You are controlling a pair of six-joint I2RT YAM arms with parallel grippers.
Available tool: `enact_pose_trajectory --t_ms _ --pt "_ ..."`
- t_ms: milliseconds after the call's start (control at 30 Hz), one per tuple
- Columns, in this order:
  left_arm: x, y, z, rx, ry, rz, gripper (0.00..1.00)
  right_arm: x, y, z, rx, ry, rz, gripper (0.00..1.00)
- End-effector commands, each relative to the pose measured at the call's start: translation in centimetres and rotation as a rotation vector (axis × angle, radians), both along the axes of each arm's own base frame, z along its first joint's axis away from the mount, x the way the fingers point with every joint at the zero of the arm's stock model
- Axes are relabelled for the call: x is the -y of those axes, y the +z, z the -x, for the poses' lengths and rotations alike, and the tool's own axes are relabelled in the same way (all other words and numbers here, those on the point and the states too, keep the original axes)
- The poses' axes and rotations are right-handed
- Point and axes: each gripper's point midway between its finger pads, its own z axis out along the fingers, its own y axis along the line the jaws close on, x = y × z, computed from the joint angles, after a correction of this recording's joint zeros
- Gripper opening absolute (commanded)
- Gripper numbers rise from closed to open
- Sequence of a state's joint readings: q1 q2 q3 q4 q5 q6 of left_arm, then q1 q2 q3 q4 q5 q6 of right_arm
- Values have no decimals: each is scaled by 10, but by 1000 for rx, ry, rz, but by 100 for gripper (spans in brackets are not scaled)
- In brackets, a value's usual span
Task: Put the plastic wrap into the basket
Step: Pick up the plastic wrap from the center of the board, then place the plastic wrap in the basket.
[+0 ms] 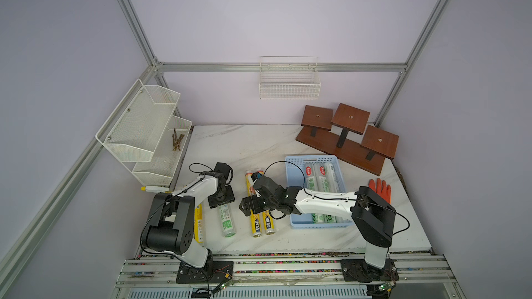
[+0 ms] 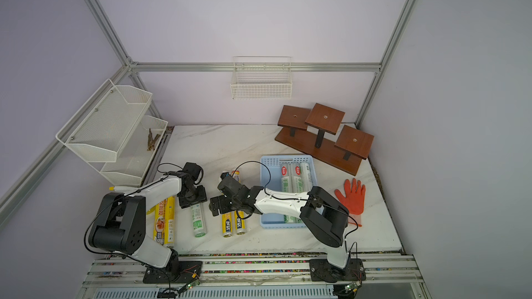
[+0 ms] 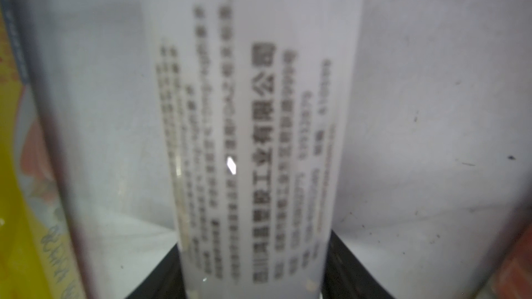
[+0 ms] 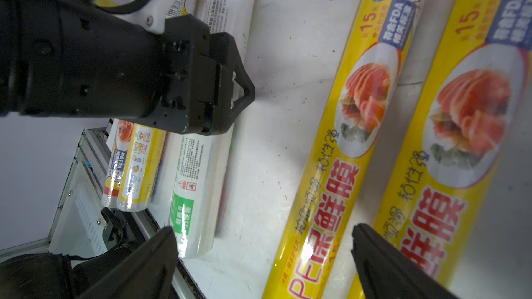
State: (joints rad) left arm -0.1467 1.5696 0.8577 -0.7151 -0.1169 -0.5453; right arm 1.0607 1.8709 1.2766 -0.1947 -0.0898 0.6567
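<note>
A white plastic wrap roll with green print (image 1: 228,221) (image 3: 259,139) lies on the marble table. My left gripper (image 1: 221,199) (image 3: 254,243) is down over its far half, a black finger closing in on each side. To its right lie two yellow rolls (image 1: 262,222) (image 4: 339,168) side by side. My right gripper (image 1: 249,207) (image 4: 263,230) hovers open above them, its fingers astride the nearer one without touching. The light-blue basket (image 1: 293,168) (image 2: 267,165) holds three white-green rolls (image 1: 321,179). More yellow rolls (image 2: 164,220) lie under the left arm.
An orange glove (image 1: 380,189) lies right of the basket. Behind it stands a brown wooden stepped stand (image 1: 345,139). A white mesh tiered shelf (image 1: 144,133) is at the left edge, and a white wire basket (image 1: 289,81) hangs on the back wall.
</note>
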Motion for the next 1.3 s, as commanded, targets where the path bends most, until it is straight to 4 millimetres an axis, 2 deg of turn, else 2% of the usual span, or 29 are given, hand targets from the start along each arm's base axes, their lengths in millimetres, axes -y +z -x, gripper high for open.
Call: enact_pose_trajectory --t_ms 0,133,267,533,700,767,867,967,1133,1167,1267 --pt "0 -8 4 -23 -18 -7 61 8 26 -3 32 -31 -29 99" --pt "-1 -6 7 -20 1 -10 50 17 44 -4 70 -51 -43 99" --pt "4 14 4 36 11 26 44 31 63 -7 116 -92 -48 99" --pt "38 98 -12 291 -63 198 36 79 99 -21 250 -246 -80 99" --pt "63 141 -16 394 -103 287 36 110 113 -27 290 -324 -104 99" --pt "83 156 -23 453 -115 348 35 122 119 -29 301 -350 -112 99" --pt "124 179 -36 526 -172 449 35 141 125 -33 316 -396 -121 99" --pt "156 192 -45 535 -229 468 35 158 128 -35 316 -419 -136 99" --pt "204 205 -59 542 -299 486 34 186 130 -35 306 -446 -149 99" --pt "218 198 -65 522 -318 490 34 192 131 -36 307 -453 -151 99" --pt "249 202 -73 518 -365 507 34 211 131 -37 300 -465 -148 99"
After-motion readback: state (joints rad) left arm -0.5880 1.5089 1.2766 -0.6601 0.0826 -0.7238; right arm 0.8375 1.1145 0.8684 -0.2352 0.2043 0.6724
